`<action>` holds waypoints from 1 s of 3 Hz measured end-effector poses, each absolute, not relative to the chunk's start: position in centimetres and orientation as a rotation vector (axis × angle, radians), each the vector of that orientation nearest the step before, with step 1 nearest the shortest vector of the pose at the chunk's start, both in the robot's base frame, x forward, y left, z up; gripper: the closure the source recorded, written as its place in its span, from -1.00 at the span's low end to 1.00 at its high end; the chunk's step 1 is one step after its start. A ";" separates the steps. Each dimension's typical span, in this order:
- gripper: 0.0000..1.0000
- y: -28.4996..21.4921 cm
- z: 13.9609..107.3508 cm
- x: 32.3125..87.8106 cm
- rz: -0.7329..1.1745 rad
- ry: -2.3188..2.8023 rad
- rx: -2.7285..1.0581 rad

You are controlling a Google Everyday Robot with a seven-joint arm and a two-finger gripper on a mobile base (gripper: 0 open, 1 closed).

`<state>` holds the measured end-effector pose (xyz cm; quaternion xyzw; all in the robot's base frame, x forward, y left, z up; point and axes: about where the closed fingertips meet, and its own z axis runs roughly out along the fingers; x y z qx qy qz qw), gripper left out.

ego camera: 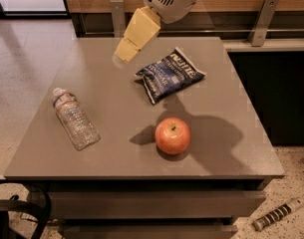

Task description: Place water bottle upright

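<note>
The water bottle (75,117) lies on its side on the left part of the grey table (111,148), its white cap pointing to the far left. It is clear and ribbed, with a red-edged label band near the neck. My gripper (122,54) hangs in the air above the far middle of the table, well to the right of and beyond the bottle. Its cream-coloured fingers (136,31) point down to the left and hold nothing.
A red apple (172,135) sits near the table's front middle. A dark blue chip bag (170,73) lies to the right of the gripper. A rail with metal posts (262,14) runs behind the table. A ribbed cylinder (277,215) lies on the floor at lower right.
</note>
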<state>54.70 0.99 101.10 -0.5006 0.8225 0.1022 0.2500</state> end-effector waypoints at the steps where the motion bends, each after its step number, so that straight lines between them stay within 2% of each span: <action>1: -1.00 2.6 99.3 55.3 0.254 2.334 -1.335; 3: -1.00 7.2 95.3 56.1 0.129 2.563 -1.220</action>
